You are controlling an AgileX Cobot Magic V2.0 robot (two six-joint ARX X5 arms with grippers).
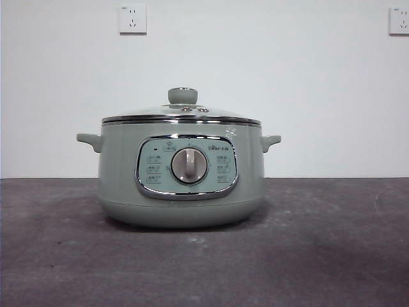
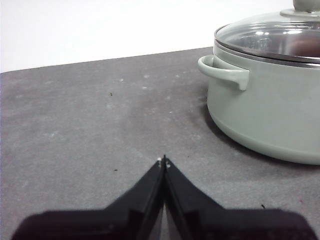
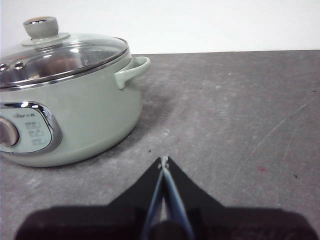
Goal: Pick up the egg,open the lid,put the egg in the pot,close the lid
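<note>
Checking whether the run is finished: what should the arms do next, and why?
Probably nothing more than leaving both claws parked. The lid sits closed on the pot, a reddish-brown shape that looks like the egg shows through the glass, and the left claw and right claw are shut, apart from the pot.

The left gripper hangs low, its jaws pressed together tip to tip. The right gripper matches it, closed and empty.
</note>
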